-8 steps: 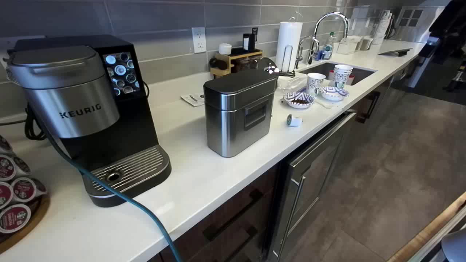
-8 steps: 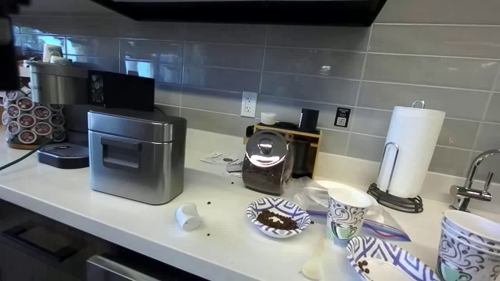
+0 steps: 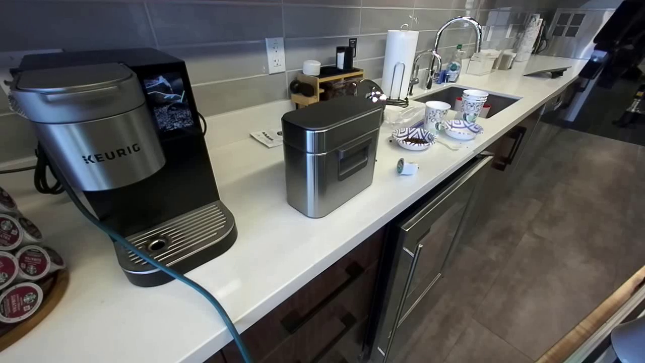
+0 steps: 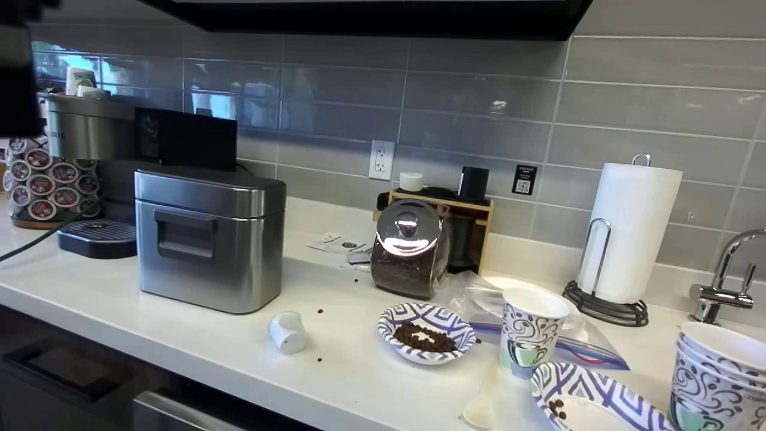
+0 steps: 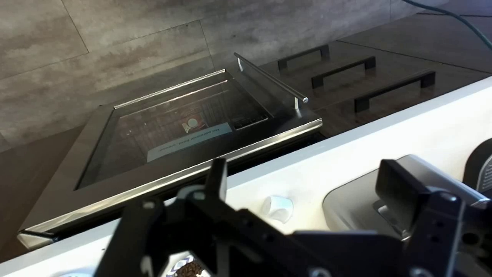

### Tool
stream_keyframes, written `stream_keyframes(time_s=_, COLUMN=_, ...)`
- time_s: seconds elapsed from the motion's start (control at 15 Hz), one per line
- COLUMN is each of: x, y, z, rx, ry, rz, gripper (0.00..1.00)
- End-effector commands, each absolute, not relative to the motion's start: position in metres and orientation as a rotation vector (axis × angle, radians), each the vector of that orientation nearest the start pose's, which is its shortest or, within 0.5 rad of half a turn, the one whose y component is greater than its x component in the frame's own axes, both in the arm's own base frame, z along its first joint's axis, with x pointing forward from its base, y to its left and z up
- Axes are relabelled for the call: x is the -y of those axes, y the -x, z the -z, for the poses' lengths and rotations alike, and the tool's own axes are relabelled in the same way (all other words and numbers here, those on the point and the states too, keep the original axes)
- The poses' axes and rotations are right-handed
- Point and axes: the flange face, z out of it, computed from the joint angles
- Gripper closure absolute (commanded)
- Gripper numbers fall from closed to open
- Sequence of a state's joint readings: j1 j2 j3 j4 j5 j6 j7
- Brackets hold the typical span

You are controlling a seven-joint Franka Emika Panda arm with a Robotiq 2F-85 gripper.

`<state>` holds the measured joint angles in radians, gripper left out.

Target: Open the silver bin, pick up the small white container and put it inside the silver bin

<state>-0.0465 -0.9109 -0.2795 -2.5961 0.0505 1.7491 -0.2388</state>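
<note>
Brushed steel, boxy and round-cornered, the silver bin stands closed on the counter. Near it, the small white container lies on its side; my claw is spread.

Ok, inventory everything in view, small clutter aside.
counter: 1, white, along wall
silver bin: 1, silver, by coffee machine, shut
small white container: 1, white, near bin
coffee machine: 1, black-grey, on counter
pods: many, red-white, beside coffee machine
cable: 1, teal, over counter edge
jar: 1, dark, by shelf
shelf: 1, wooden, by wall
bowls: 2, blue-white, near cups
cups: single plus stack, white, near sink
spoon: 1, pale, between bowls
plastic bag: 1, clear, behind cup
paper towels: 1 roll, white, near sink
sink: 1, grey, in counter
faucets: 2, chrome, at sink
glass door: 1, dark, below counter
gripper: 1, black, open, in wrist view
</note>
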Motion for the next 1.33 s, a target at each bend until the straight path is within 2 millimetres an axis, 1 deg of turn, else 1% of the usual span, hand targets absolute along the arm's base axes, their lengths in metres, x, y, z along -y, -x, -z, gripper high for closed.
stream_keyframes(time_s=0.0, x=0.110, y=-0.314, z=-0.523, rx=0.208, ry=2.845, rz=0.166, gripper=0.00)
stream_keyframes(time_s=0.27, x=0.119, y=-0.372, z=-0.528, rx=0.495, ry=2.752, rz=0.206, gripper=0.00)
stream_keyframes(time_s=0.4, x=0.118, y=-0.404, z=-0.527, rx=0.624, ry=2.684, rz=0.198, gripper=0.00)
stream_keyframes(time_s=0.53, x=0.111, y=-0.435, z=-0.524, rx=0.734, ry=2.601, rz=0.200, gripper=0.00)
stream_keyframes(time_s=0.67, x=0.100, y=-0.464, z=-0.517, rx=0.778, ry=2.537, rz=0.197, gripper=0.00)
stream_keyframes(time_s=0.87, x=0.079, y=-0.501, z=-0.504, rx=0.739, ry=2.463, rz=0.189, gripper=0.00)
stream_keyframes(time_s=1.07, x=0.054, y=-0.531, z=-0.495, rx=0.708, ry=2.424, rz=0.207, gripper=0.00)
stream_keyframes(time_s=1.27, x=0.029, y=-0.555, z=-0.486, rx=0.695, ry=2.404, rz=0.213, gripper=0.00)
